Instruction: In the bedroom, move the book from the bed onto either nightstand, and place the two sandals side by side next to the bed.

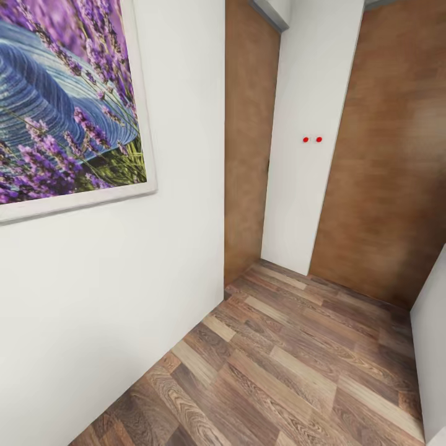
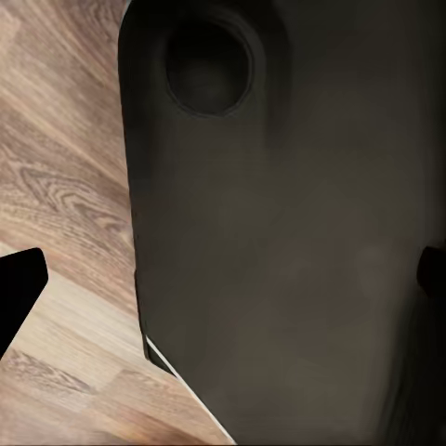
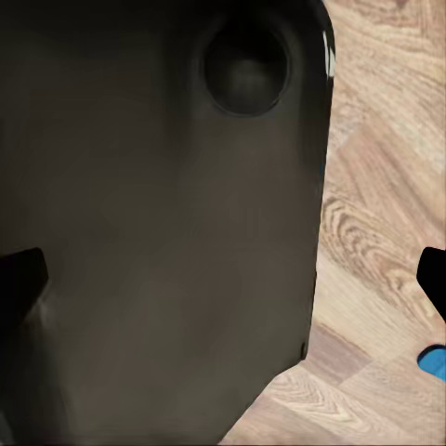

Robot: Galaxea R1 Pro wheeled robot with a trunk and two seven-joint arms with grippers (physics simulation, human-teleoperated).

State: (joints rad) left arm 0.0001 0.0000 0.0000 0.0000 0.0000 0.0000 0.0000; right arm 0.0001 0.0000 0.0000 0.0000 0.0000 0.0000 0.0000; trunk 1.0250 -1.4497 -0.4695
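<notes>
From my head I look at a corner of the bedroom: one framed picture (image 1: 65, 102) of purple lavender and a blue woven hat hangs on the white wall (image 1: 111, 297) at my left. Beyond it stand two brown wood panels (image 1: 248, 136), with a white panel (image 1: 303, 155) between them that carries two small red dots (image 1: 312, 139), side by side. The plank floor (image 1: 291, 365) runs from that corner toward me. I can read no writing anywhere.

At my left wrist, a big dark rounded body (image 2: 279, 242) with one round recess near its end covers most of what I see, and floor planks (image 2: 65, 214) lie beside it. One black fingertip (image 2: 19, 293) pokes in at one edge and a sliver of the other at the opposite edge, so my left jaws are spread wide, holding nothing.

At my right wrist, the same kind of dark body (image 3: 158, 232) with one round recess sits over the planks (image 3: 381, 214). My two black fingertips (image 3: 19, 279) stand at opposite edges, jaws wide apart and empty. One bright blue scrap, a sandal (image 3: 433, 360), lies on the floor at the edge of the frame, just by one fingertip.
</notes>
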